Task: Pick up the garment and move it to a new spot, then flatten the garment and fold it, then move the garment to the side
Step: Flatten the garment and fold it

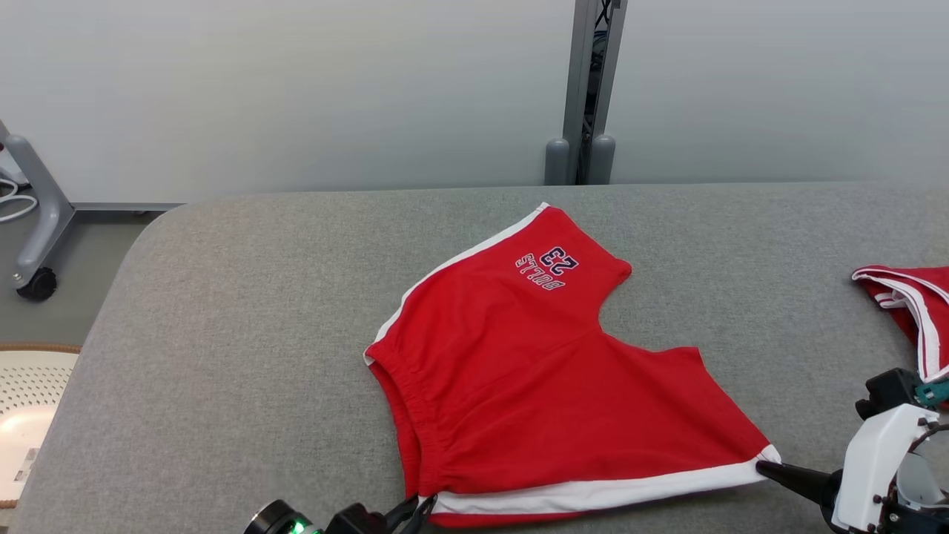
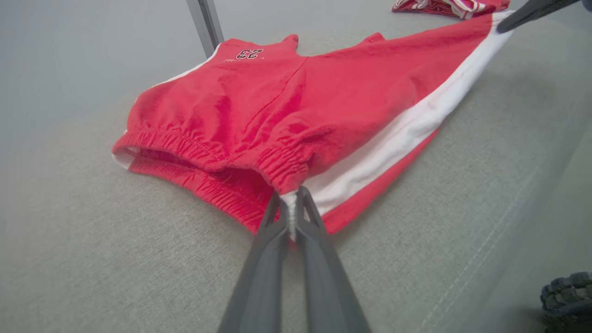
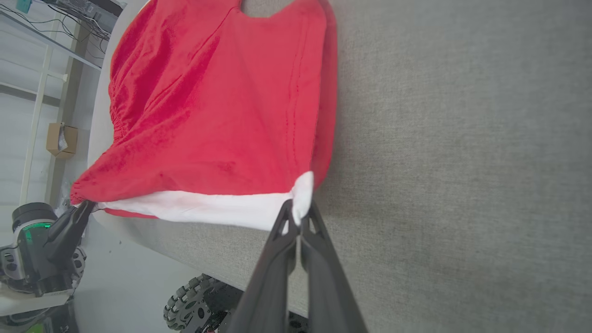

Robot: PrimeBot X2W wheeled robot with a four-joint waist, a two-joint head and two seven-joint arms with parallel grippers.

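The red shorts lie mostly flat on the grey padded table, close to its near edge and about midway along it; the leg with the printed number points toward the far edge, and the other runs out toward the near right.

The left gripper is pinched shut on the waistband corner at the near edge, where the white side stripe begins; the right gripper is closed just as tightly on the stripe's other end, at the hem corner; between them the stripe looks drawn fairly straight. A second red garment sits bunched at the right edge, well apart.

To my eye this is light, limp knit; it will sag and drape wherever it is not held, and won't keep a crease by itself. The gathered elastic waistband is thicker and should grip well; the thin hem corner seems likelier to slip from a fingertip pinch. Corners and seams are the places to hold, pulled evenly so nothing bunches.
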